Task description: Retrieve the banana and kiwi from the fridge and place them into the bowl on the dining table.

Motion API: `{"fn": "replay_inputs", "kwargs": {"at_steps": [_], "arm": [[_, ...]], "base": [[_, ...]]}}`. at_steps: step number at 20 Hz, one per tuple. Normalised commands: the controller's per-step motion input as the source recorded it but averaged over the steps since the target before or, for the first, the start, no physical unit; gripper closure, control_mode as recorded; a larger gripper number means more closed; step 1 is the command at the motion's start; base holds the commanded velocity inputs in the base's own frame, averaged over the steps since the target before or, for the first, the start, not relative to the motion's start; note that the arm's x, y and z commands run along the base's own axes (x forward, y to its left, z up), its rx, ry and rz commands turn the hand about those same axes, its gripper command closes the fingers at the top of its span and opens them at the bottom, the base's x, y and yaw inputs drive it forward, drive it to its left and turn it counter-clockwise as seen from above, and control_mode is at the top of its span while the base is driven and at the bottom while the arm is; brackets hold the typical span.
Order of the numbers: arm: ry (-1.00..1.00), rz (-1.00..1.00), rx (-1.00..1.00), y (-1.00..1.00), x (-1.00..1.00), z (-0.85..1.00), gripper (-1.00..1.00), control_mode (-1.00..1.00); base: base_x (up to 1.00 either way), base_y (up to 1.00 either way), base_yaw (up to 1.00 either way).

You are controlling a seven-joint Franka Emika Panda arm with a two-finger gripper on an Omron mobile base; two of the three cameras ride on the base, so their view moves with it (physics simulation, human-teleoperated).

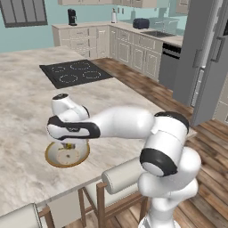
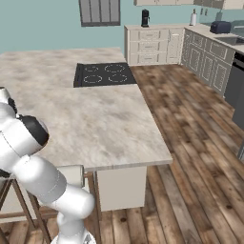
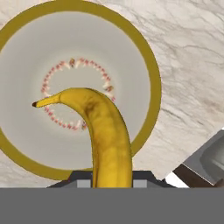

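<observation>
The white arm reaches out to the left over the large beige-grey marble-patterned table, and its gripper hangs directly above the shallow round bowl with a tan-gold rim and pale cream inside. The jaws are closed on the small curved yellow banana with darker tips, gripping it near one end.

In the hand view the banana rises from between the jaws and curves over the middle of the bowl, with its thin dark-tipped stem pointing to the left of that view. The fruit is above the bowl's floor; whether it touches the floor cannot be told. The bowl's pale inside carries a ring of small reddish marks and holds nothing else that can be seen. It stands on the table near the edge closest to the robot, well apart from the black cooktop further back.

Wooden chairs with cream cushions stand against the near edge of the table, just below the bowl in the left base view. To the right in that view, beyond a strip of wooden floor, stands the tall grey fridge, its doors closed. Cream cabinets line the teal back wall.
</observation>
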Motion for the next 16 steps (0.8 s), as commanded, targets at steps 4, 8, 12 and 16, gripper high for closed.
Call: {"fn": "replay_inputs", "kwargs": {"at_steps": [4, 8, 12, 16], "arm": [[0.0, -0.06, 0.0, 0.0, 0.47, -0.34, 1.0, -1.0], [0.0, -0.05, 0.0, 0.02, 0.41, -0.37, 1.0, -1.0], [0.0, -0.06, 0.0, 0.09, 0.45, -0.31, 1.0, -1.0], [0.02, -0.09, 0.0, 0.27, 0.47, -0.16, 1.0, -1.0]], "base": [[0.0, 0.0, 0.0], [0.0, 0.0, 0.0], [0.0, 0.0, 0.0], [0.0, 0.0, 0.0]]}}
